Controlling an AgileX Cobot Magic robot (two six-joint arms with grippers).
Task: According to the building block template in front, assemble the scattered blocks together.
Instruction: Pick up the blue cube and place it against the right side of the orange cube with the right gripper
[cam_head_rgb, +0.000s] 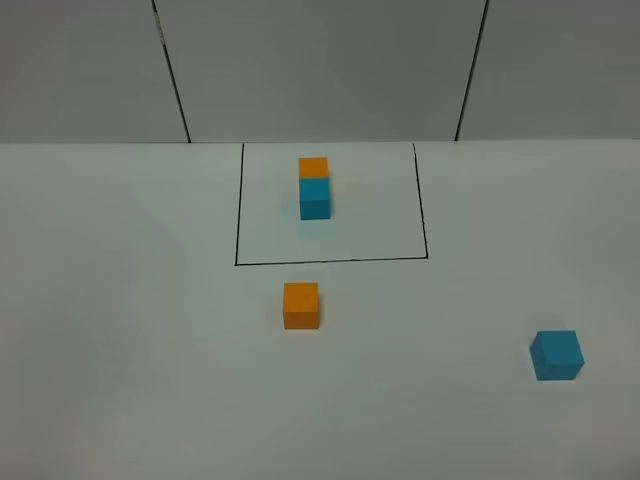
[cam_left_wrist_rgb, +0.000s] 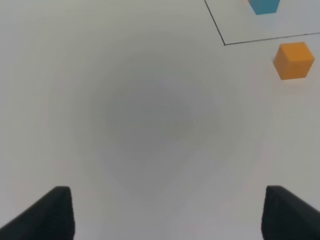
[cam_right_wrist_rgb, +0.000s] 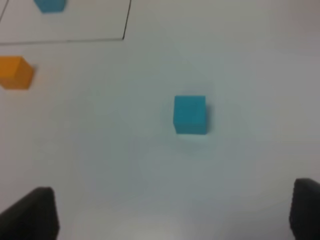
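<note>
The template, an orange cube joined to a cyan-blue cube (cam_head_rgb: 314, 188), stands inside a black-outlined rectangle (cam_head_rgb: 330, 262) at the back middle of the white table. The loose orange cube (cam_head_rgb: 301, 305) sits just in front of the rectangle. It also shows in the left wrist view (cam_left_wrist_rgb: 294, 60) and the right wrist view (cam_right_wrist_rgb: 15, 73). The loose cyan-blue cube (cam_head_rgb: 556, 355) sits far right, and ahead of my right gripper (cam_right_wrist_rgb: 172, 212) as the blue cube (cam_right_wrist_rgb: 190, 114). My left gripper (cam_left_wrist_rgb: 167, 215) is open and empty over bare table. My right gripper is open and empty. Neither arm shows in the exterior view.
The white table (cam_head_rgb: 130, 350) runs back to a grey panelled wall (cam_head_rgb: 320, 70). The rectangle's line shows in the left wrist view (cam_left_wrist_rgb: 265, 39) and the right wrist view (cam_right_wrist_rgb: 65, 41). The template's blue part shows at the edge of both wrist views (cam_left_wrist_rgb: 264, 6) (cam_right_wrist_rgb: 50, 5).
</note>
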